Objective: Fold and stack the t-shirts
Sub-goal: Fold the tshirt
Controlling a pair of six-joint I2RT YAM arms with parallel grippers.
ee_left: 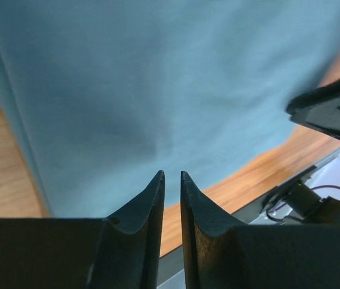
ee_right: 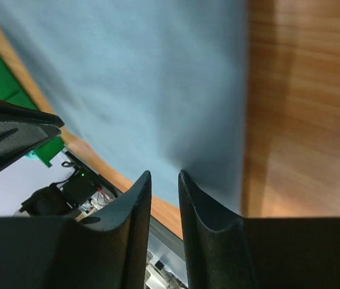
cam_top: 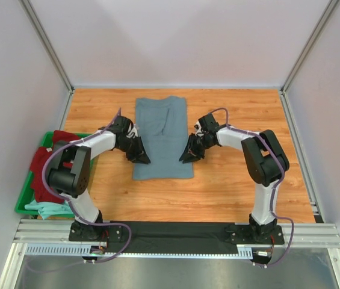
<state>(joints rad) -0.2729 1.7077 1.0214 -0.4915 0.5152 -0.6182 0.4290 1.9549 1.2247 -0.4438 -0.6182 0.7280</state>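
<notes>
The slate grey-blue t-shirt point(cam_top: 162, 135) lies flat on the wooden table as a long narrow rectangle, folded lengthwise. My left gripper point(cam_top: 144, 159) hovers at its left edge near the bottom. In the left wrist view point(ee_left: 172, 174) its jaws are almost together with nothing between them, above the shirt point(ee_left: 157, 78). My right gripper point(cam_top: 186, 159) is at the shirt's right edge. In the right wrist view point(ee_right: 163, 173) its jaws show a narrow gap and hold nothing, over the shirt point(ee_right: 139, 78). The dark red t-shirt point(cam_top: 44, 162) and the mint-green t-shirt point(cam_top: 48, 209) lie in the bin.
A green plastic bin point(cam_top: 20, 205) stands at the table's left edge beside the left arm. Bare wood point(cam_top: 242, 174) lies to the right of the shirt and in front of it. White walls enclose the table on three sides.
</notes>
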